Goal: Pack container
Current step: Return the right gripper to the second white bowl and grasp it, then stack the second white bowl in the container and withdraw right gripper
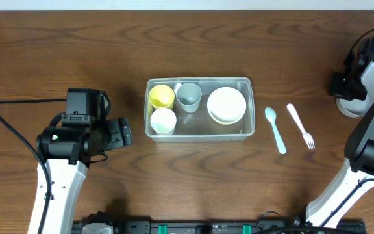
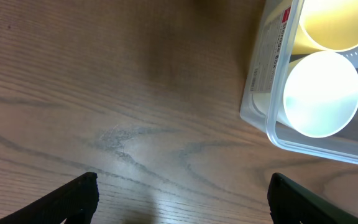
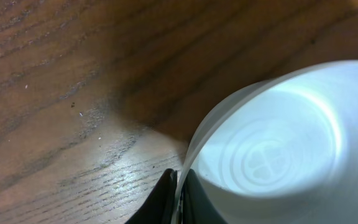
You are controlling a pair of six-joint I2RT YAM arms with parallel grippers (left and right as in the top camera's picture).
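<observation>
The clear plastic container (image 1: 198,134) sits mid-table. It holds a yellow cup (image 1: 162,97), a white cup (image 1: 163,121), a grey cup (image 1: 188,96) and stacked pale bowls (image 1: 226,105). In the left wrist view the container's corner (image 2: 261,93) shows with the white cup (image 2: 321,93) and yellow cup (image 2: 337,22). My left gripper (image 2: 182,199) is open and empty, left of the container. My right gripper (image 3: 179,193) is shut on the rim of a white bowl (image 3: 272,149) at the far right edge (image 1: 350,106).
A pale blue spoon (image 1: 275,129) and a white fork (image 1: 301,125) lie on the wooden table right of the container. Black cables run at the left and right edges.
</observation>
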